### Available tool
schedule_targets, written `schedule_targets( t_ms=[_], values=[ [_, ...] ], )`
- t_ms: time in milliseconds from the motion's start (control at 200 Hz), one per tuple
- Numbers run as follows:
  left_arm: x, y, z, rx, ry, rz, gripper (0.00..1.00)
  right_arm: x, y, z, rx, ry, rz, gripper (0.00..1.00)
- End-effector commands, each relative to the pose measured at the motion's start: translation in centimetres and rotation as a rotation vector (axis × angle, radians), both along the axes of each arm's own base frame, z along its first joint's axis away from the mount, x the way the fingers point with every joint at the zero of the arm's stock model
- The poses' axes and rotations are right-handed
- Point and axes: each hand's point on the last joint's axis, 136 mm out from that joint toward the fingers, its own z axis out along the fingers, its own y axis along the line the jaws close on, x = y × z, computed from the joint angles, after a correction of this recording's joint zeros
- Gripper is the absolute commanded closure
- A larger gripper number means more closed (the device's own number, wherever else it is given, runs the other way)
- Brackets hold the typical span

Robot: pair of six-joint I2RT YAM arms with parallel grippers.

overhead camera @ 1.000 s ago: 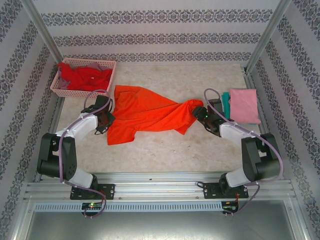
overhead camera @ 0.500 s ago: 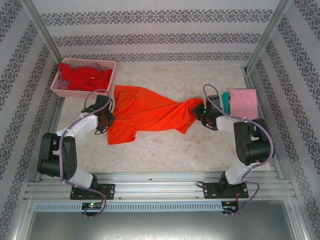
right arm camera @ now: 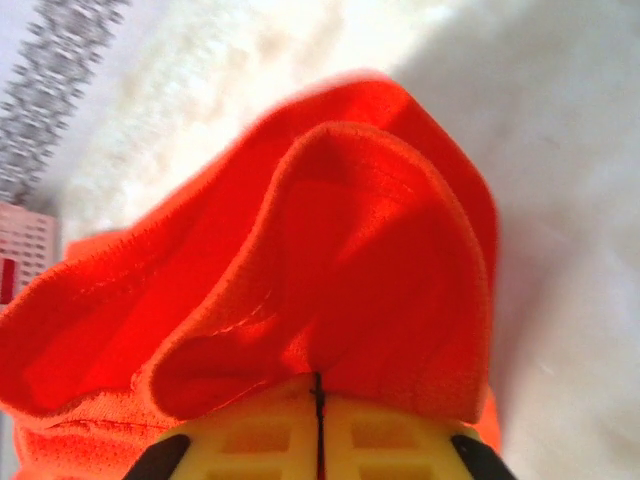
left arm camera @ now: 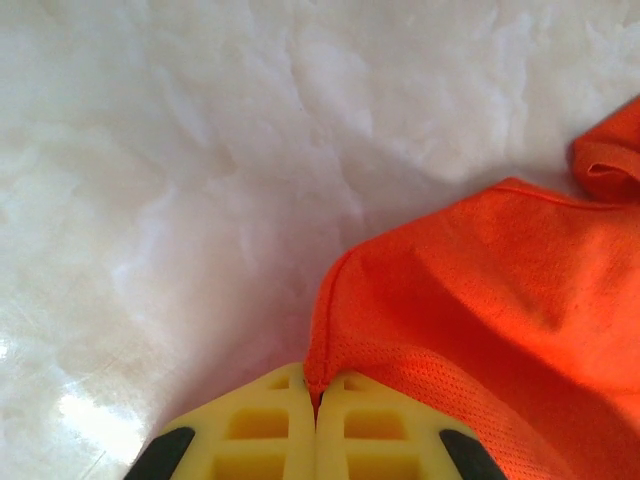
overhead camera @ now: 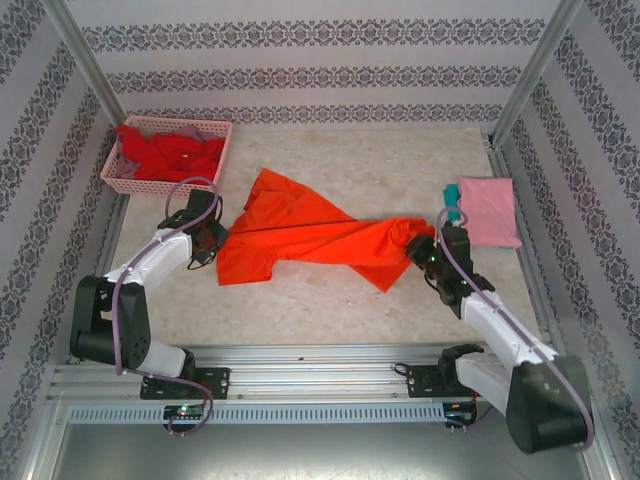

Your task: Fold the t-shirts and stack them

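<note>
Two pairs of yellow fingers are each clenched on the orange t-shirt (overhead camera: 300,238). The left fingers (left arm camera: 262,425) are pressed flat together, with a corner of the shirt's hem pinched in the slit between them. From there the mesh cloth (left arm camera: 500,300) runs off to the right over the pale table (left arm camera: 200,150). The right fingers (right arm camera: 262,432) are closed the same way on a bunched fold of the shirt (right arm camera: 350,250), which arches up and over them in a loose hood.

Seen from above, the left fingers (overhead camera: 212,240) grip the shirt's left edge and the right fingers (overhead camera: 420,250) its right end. The shirt stretches between them as a twisted band across the middle of the table (overhead camera: 350,310). One flap spreads toward the far side, and looser cloth sags toward the near edge at each end.

Just beyond the right arm (overhead camera: 500,325), a folded pink t-shirt (overhead camera: 488,210) lies flat near the table's right edge, with a teal t-shirt (overhead camera: 452,195) showing along its left side. At the far left corner stands a pink lattice basket (overhead camera: 222,150) holding crumpled red t-shirts (overhead camera: 165,155) and a bit of grey cloth (overhead camera: 126,166), well apart from the orange one.
</note>
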Motion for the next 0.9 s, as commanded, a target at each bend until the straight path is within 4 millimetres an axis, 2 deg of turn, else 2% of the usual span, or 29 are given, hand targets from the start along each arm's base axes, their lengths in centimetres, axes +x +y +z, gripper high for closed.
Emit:
schedule_targets(
  t_ms=[0,115,240,265,385,490,570,644,774,894],
  values=[
    [-1.6,0.7,-0.8,0.018,0.034,0.001,1.0,-3.8,-1.0,-3.9,-0.035,0.142,-0.027,0.86],
    [-2.3,0.6,-1.9,0.01,0.069,-0.003,1.0,-4.8,-0.7,-4.3,-0.023,0.157,-0.002,0.51],
    [-2.3,0.6,-2.5,-0.004,0.077,-0.001,1.0,-4.1,-1.1,-3.9,-0.035,0.165,0.004,0.43],
    [-2.2,0.6,-2.5,-0.007,0.076,-0.001,1.0,-3.2,-0.9,-2.8,-0.028,0.144,0.009,0.42],
    [-1.9,0.8,-2.6,-0.007,0.081,-0.005,1.0,-1.5,0.2,-2.2,0.017,0.158,0.042,0.42],
    [-1.8,0.9,-2.6,-0.003,0.081,-0.003,1.0,-1.2,1.6,-2.7,0.059,0.191,0.1,0.42],
    [-1.8,1.0,-2.8,-0.004,0.08,-0.001,1.0,-0.8,1.7,-3.4,0.04,0.199,0.113,0.45],
    [-1.7,1.1,-3.1,-0.006,0.082,0.005,1.0,0.5,1.3,-3.8,-0.01,0.191,0.123,0.49],
    [-1.3,1.1,-3.7,-0.011,0.098,0.001,1.0,4.1,0.8,-4.0,-0.08,0.159,0.136,0.53],
    [-1.2,1.3,-4.2,-0.01,0.114,0.004,1.0,8.5,1.6,-3.5,-0.099,0.104,0.184,0.56]
  ],
)
